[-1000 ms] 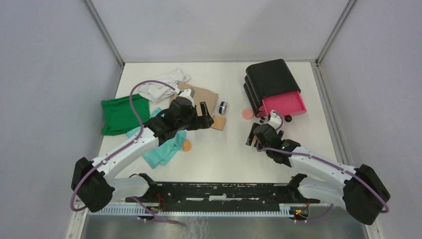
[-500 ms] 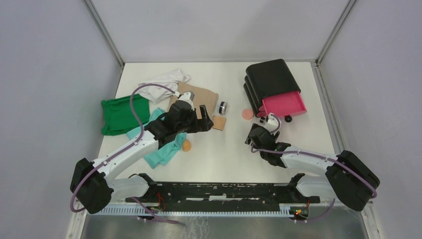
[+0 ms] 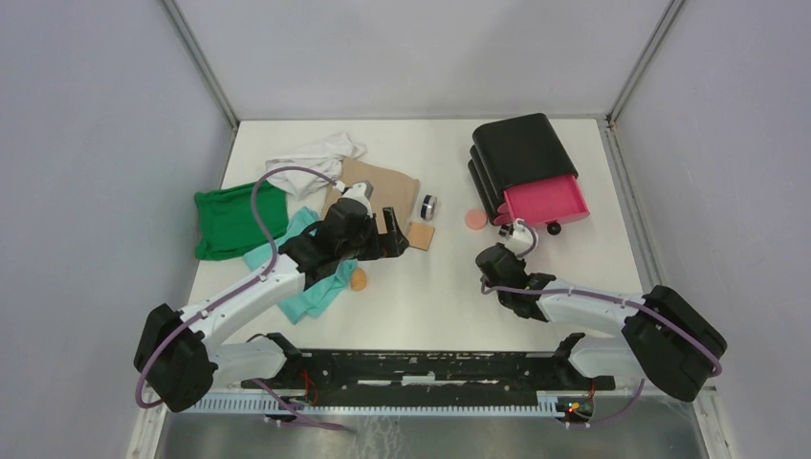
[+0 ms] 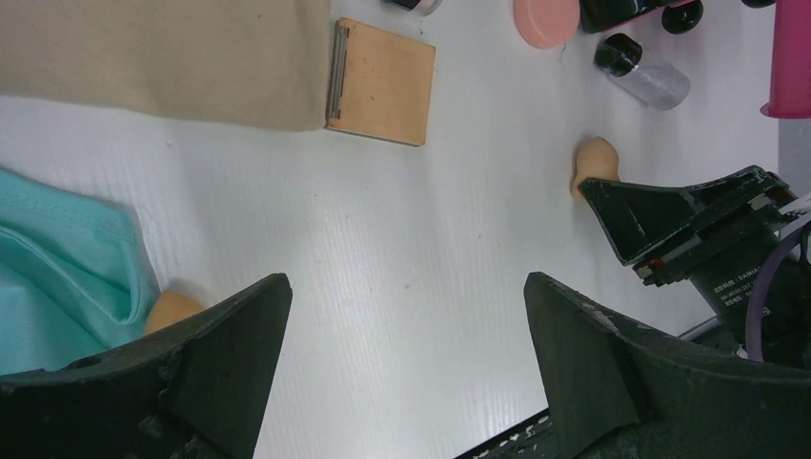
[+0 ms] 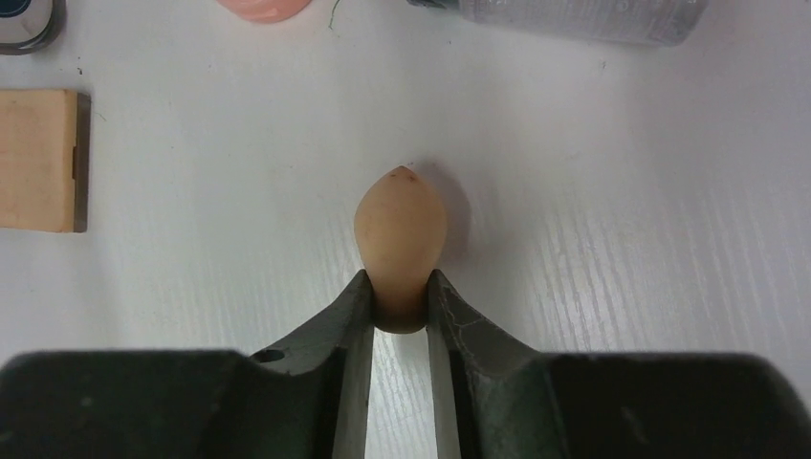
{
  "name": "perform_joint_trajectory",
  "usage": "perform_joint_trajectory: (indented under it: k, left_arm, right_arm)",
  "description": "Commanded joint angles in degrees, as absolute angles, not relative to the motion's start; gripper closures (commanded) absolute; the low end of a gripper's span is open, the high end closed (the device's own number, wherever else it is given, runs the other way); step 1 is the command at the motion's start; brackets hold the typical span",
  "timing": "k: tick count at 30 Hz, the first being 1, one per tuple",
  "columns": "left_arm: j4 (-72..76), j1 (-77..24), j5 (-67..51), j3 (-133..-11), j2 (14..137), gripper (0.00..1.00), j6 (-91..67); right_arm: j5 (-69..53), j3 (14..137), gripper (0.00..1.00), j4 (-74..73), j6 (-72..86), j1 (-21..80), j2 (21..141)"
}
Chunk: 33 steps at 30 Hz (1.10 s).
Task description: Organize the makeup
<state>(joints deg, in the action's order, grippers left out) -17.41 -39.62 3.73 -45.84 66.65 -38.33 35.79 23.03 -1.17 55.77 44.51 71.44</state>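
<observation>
Two pads (image 5: 352, 320) of right end effector (image 5: 399, 287) on sponge (image 5: 402, 225), bare table (image 5: 612, 287) around.

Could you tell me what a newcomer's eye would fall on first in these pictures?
Probably the bright pink drawer, pulled out of the black box at the far right. Next, the right gripper pinching the tan egg-shaped sponge by its near end, and the jumble of coloured cloths on the left.
</observation>
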Motion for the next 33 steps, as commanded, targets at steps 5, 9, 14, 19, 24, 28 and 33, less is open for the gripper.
perform_joint_trajectory:
  k: [5,9,14,19,24,28,33]
  left_arm:
    - [-15.7,-39.4,3.7,-45.8,65.6,0.01,-40.5]
    - [-16.0,-39.1,3.8,-45.7,65.9,0.01,-40.7]
    - [-17.6,-38.3,4.6,-46.3,66.7,0.01,-39.9]
    - [-16.5,-38.0,3.0,-46.8,67.1,0.01,-38.3]
    - [-17.3,-38.0,3.0,-47.5,67.4,0.01,-36.9]
    - [-17.1,-38.3,-0.3,-48.2,67.4,0.01,-33.9]
    - [-21.5,-38.8,9.6,-48.7,66.3,0.01,-35.1]
  right_arm:
    - [30.4,26.5,0.78,-5.7,50.7,44.6,65.0]
    - [24.6,30.7,0.80,-12.5,45.7,44.6,61.6]
    - [14.7,34.1,0.81,-16.8,41.0,44.6,57.2]
    - [11.8,40.5,0.81,-20.9,36.7,44.6,54.5]
    - [19.5,47.4,0.80,-24.5,34.3,44.6,52.7]
    - [23.0,53.7,0.78,-27.6,31.8,44.0,51.9]
    - [23.0,54.9,0.78,-29.2,30.8,37.2,50.0]
